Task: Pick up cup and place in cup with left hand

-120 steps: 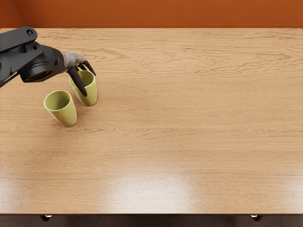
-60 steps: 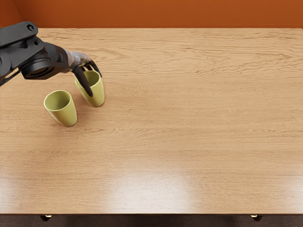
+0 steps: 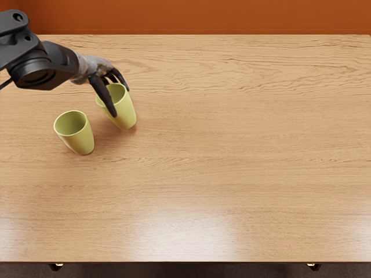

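My left hand (image 3: 120, 102) reaches in from the picture's left and is shut on the farther yellow-green cup (image 3: 126, 115). The thumb lies across that cup's near side, while other fingers curl by its far rim. This cup leans slightly, its mouth toward the upper left; whether its base touches the table cannot be told. A matching cup (image 3: 83, 140) stands apart from it, closer to the front and left, with its mouth up and its visible inside empty.
The wooden table (image 3: 232, 145) spans the view, its front edge near the bottom of the picture. Behind its back edge is an orange wall (image 3: 203, 16). The right arm is out of view.
My left hand and the held cup have moved to the right, and the cup leans more than before. The nearer cup has stayed where it was.
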### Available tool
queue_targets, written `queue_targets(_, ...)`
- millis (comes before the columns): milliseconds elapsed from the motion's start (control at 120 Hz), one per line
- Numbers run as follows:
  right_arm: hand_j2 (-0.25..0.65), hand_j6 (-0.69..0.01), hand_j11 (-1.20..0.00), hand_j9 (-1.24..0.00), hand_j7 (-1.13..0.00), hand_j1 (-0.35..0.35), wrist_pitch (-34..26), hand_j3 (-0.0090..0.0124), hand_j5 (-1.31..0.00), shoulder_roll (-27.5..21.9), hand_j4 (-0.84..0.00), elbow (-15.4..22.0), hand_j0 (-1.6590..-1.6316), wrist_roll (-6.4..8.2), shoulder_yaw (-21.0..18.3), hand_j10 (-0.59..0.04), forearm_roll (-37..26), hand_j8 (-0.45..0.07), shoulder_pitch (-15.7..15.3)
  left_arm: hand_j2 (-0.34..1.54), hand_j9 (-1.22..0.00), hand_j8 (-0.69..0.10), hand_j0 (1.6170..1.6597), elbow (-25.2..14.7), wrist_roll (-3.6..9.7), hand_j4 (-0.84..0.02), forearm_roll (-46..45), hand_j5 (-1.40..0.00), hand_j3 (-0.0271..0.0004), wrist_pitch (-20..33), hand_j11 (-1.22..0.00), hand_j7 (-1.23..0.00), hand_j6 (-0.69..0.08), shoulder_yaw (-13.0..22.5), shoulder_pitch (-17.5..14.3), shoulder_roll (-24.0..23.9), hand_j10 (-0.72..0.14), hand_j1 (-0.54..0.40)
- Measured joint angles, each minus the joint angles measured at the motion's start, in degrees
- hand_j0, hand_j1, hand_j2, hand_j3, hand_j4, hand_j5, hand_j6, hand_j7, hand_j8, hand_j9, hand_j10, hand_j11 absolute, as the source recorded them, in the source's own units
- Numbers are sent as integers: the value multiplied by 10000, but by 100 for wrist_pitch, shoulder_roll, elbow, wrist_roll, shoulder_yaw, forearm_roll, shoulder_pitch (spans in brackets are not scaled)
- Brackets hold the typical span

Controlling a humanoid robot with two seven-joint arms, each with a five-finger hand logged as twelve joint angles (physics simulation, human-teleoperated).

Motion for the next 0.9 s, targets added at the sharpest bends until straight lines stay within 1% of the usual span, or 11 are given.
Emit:
queue_targets(108, -58, -296, -381, -381, -381, -3140, 0, 0, -381, 12, -295, 0, -16581, 0, 0, -294, 0, -295, 4, 3660, -7969, -2762, 16549, -125, 0, -5350, -96, -7977, 0, -9, -7624, -7992, -2765, 18, -134, 164, -4229, -1291)
queue_targets(117, -58, -296, -381, -381, -381, -3140, 0, 0, -381, 13, -295, 0, -16581, 0, 0, -294, 0, -295, 5, 4465, -7981, -2676, 16551, -132, 0, -5236, -112, -8011, 0, -11, -7629, -8006, -2680, 28, -161, 175, -4102, -1278)
queue_targets(175, -58, -296, -381, -381, -381, -3140, 0, 0, -381, 20, -295, 1, -16581, 0, 1, -294, 0, -295, 6, 4374, -8026, -2640, 16555, -172, 0, -5580, -187, -7980, 0, -3, -7663, -8028, -2966, 106, -296, 221, -4255, -1487)
queue_targets(208, -58, -296, -381, -381, -381, -3139, 0, 0, -381, 25, -295, 1, -16581, 0, 1, -294, 0, -295, 7, 4203, -8076, -2299, 16555, -189, 1, -5477, -260, -8079, 0, -8, -7676, -8109, -2852, 159, -371, 270, -4177, -1514)
queue_targets(242, -59, -296, -381, -381, -381, -3139, 0, 0, -381, 30, -295, 1, -16581, 0, 1, -294, 0, -295, 8, 4281, -8086, -2549, 16555, -207, 1, -5454, -320, -8069, 0, -4, -7687, -8109, -2845, 225, -451, 310, -4122, -1564)
queue_targets(433, -58, -296, -381, -381, -381, -3140, 0, 0, -381, 41, -295, 5, -16581, 0, 1, -294, 0, -295, 46, 4499, -8257, -2413, 16556, -485, 1, -5304, -646, -8190, 0, -11, -7777, -8237, -2741, 464, -605, 814, -4017, -1733)
queue_targets(492, -58, -295, -381, -381, -381, -3139, 0, 0, -381, 41, -294, 5, -16581, 0, 1, -294, 0, -294, 52, 4617, -8329, -2201, 16555, -572, 1, -5337, -765, -8293, 0, -19, -7862, -8340, -2733, 535, -738, 874, -3989, -1776)
queue_targets(558, -58, -295, -381, -381, -381, -3140, 0, 0, -381, 42, -294, 5, -16581, 0, 4, -294, 0, -295, 59, 5014, -8395, -2378, 16557, -634, 3, -5405, -902, -8418, 0, -11, -7916, -8459, -2730, 638, -887, 929, -4063, -1788)
queue_targets(708, -58, -295, -381, -381, -381, -3139, 0, 0, -381, 42, -294, 7, -16581, 0, 8, -294, 0, -294, 74, 5263, -8588, -2460, 16557, -806, 4, -5421, -1113, -8653, 0, -17, -8013, -8641, -2793, 828, -1050, 1247, -4001, -1828)
queue_targets(867, -58, -294, -381, -381, -381, -3139, 0, 0, -381, 43, -294, 8, -16581, 0, 9, -293, 0, -294, 89, 4985, -8862, -2126, 16555, -925, 5, -5273, -1274, -8877, 0, -32, -8158, -8868, -2734, 981, -1160, 1366, -3896, -1811)
queue_targets(900, -58, -295, -381, -381, -381, -3139, 0, 0, -381, 43, -294, 9, -16581, 0, 9, -293, 0, -294, 97, 5210, -8883, -2294, 16555, -935, 5, -5321, -1288, -8854, 0, -30, -8178, -8878, -2730, 1000, -1198, 1402, -3915, -1798)
